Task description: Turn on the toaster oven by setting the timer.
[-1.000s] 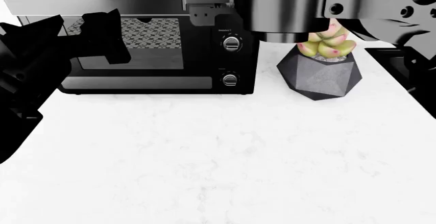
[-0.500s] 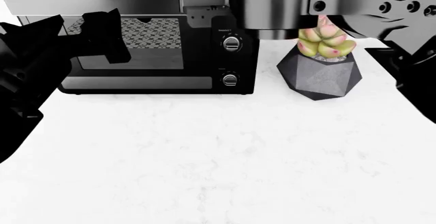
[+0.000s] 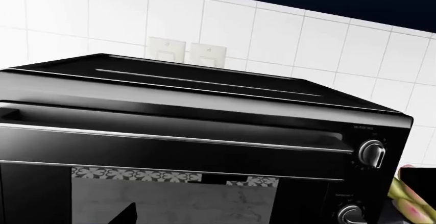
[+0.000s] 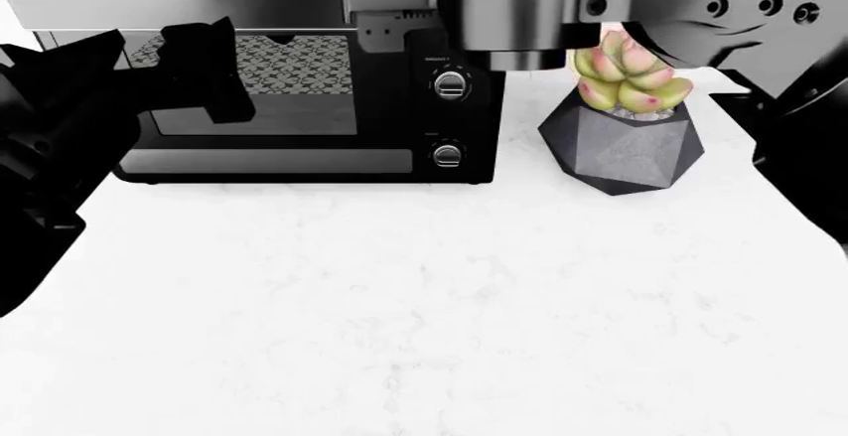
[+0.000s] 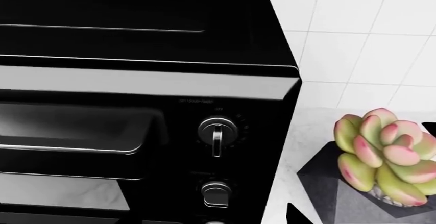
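The black toaster oven (image 4: 305, 108) stands at the back left of the white counter, with a dark glass door and a patterned rack behind it. Two round knobs (image 4: 451, 83) show in a column on its right panel. My left gripper (image 4: 199, 71) hangs in front of the door glass; one fingertip (image 3: 128, 216) shows far off centre, so it looks open and empty. My right gripper (image 5: 216, 221) faces the knob column from a short distance, touching nothing. The upper knob (image 5: 218, 132) and a lower knob (image 5: 216, 193) are in front of it. One fingertip (image 5: 294, 217) shows wide of centre.
A grey faceted pot with a pink-green succulent (image 4: 623, 128) stands just right of the oven, and shows in the right wrist view (image 5: 381, 155). A white tiled wall (image 3: 272, 35) with two outlets is behind. My right arm's metal wrist (image 4: 523, 9) hides the oven's top right corner.
My right arm has shifted left and up in the head view, uncovering more of the succulent. The left arm and the oven have not moved.
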Available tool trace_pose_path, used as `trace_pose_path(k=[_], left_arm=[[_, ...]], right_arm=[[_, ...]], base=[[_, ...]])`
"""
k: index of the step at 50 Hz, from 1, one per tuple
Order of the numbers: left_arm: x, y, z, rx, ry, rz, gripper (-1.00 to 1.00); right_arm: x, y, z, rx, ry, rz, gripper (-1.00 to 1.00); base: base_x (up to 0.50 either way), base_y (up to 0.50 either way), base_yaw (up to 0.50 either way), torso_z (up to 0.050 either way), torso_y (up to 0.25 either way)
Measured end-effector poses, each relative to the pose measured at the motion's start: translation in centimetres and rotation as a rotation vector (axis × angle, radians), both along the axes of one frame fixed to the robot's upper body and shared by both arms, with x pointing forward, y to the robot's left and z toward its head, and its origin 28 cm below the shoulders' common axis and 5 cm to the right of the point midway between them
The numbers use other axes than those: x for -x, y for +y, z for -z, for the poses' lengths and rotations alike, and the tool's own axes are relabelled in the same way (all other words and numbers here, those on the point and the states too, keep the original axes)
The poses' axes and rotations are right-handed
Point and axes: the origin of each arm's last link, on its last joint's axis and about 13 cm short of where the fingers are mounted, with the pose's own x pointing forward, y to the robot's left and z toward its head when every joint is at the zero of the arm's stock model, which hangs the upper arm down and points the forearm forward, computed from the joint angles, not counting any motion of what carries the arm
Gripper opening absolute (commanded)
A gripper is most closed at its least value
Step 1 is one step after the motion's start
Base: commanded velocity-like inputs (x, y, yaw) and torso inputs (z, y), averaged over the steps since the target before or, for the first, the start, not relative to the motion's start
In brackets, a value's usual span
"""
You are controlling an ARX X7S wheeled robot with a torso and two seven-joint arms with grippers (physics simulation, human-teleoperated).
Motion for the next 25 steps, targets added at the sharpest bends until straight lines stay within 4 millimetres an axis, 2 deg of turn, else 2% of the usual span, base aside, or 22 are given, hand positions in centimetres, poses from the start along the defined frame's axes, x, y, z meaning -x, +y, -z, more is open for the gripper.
trace_pose_path(k=[25], left_arm=[[-0.03,-0.01,0.03,0.0,0.001,0.0,1.0]], right_arm=[[-0.55,0.05,0.21,0.003,0.001,0.013,1.0]], base=[[0.0,0.0,0.0,0.0,0.0]])
